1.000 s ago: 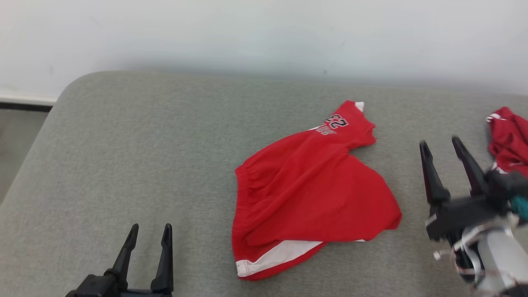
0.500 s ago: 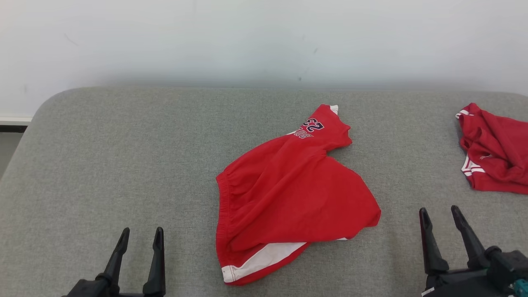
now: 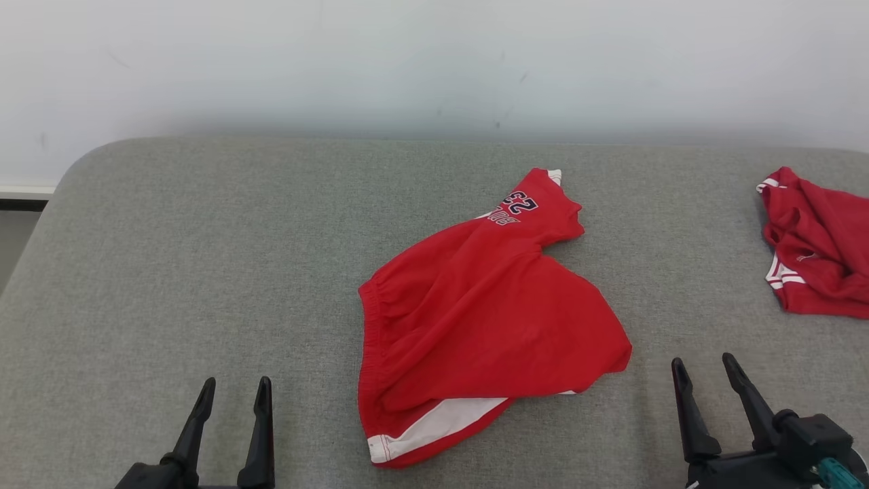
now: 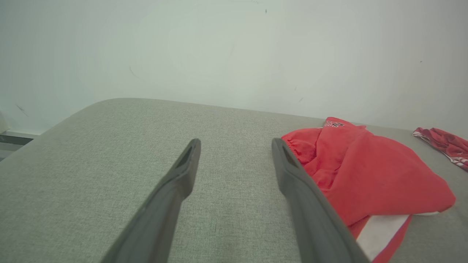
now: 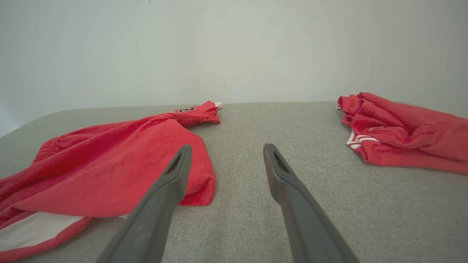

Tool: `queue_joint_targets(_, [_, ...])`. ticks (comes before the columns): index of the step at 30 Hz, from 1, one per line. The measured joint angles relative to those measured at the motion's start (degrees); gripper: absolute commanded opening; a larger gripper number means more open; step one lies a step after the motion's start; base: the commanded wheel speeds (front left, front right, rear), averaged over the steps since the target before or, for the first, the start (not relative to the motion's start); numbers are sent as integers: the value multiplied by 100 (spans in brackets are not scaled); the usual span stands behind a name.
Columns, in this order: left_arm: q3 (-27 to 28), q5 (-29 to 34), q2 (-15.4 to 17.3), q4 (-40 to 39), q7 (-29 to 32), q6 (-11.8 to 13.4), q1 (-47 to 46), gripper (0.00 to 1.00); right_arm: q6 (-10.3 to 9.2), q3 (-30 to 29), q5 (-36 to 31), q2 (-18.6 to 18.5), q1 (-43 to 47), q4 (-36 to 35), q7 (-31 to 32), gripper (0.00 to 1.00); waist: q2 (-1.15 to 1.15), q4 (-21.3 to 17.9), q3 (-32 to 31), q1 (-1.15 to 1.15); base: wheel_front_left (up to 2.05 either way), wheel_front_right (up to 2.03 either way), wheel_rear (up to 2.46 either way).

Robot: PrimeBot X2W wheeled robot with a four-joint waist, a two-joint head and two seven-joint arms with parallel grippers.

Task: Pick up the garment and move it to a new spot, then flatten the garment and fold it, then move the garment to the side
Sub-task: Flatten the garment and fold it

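Observation:
The garment (image 3: 475, 319) is a pair of red shorts with white trim and a dark number print, lying crumpled in the middle of the grey padded surface (image 3: 204, 258). It also shows at right in the left wrist view (image 4: 365, 175) and at left in the right wrist view (image 5: 109, 175). My left gripper (image 3: 233, 386) stands open at the lower left, well left of the garment, holding nothing. My right gripper (image 3: 703, 365) stands open at the lower right, just right of the garment's near corner, empty too. In the wrist views the left gripper (image 4: 236, 143) and the right gripper (image 5: 226, 149) hover over bare fabric.
A second red garment (image 3: 815, 251) with white stripes lies bunched at the surface's right edge, also in the right wrist view (image 5: 402, 135). A pale wall (image 3: 434, 61) runs behind the surface. The surface's rounded corner and a strip of floor (image 3: 17, 231) are at far left.
The right gripper has drawn back from mid-right to the lower right, still open. The head camera has turned, shifting the whole picture. The garment lies as before.

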Motion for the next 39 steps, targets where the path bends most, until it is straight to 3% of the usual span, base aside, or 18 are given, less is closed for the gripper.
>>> queue_joint_targets(20, [-108,-18,34,-15,0,0,-138,100,0,936,214,-270,-1508,2805,222,100,0,544,277,0,0,0,0])
queue_joint_targets(21, [-103,-16,31,-12,0,0,-159,100,0,983,277,-254,-1559,2917,197,4,0,573,288,1,0,0,0])
queue_joint_targets(22, [-92,-16,31,-12,0,0,-174,100,0,1048,334,-237,-1625,3016,180,0,0,598,296,1,0,0,0])
queue_joint_targets(26, [-37,-14,24,-13,0,0,-168,100,0,1211,488,-236,-1792,3172,69,0,0,627,293,1,0,0,0])
queue_joint_targets(30, [-23,1,2,1,0,-1,-68,100,0,1295,565,-324,-1746,2916,7,0,0,536,239,1,0,0,0])
queue_joint_targets(39, [4,1,-2,-3,0,0,47,100,0,1212,555,-906,-700,922,21,0,0,170,93,0,0,0,0])
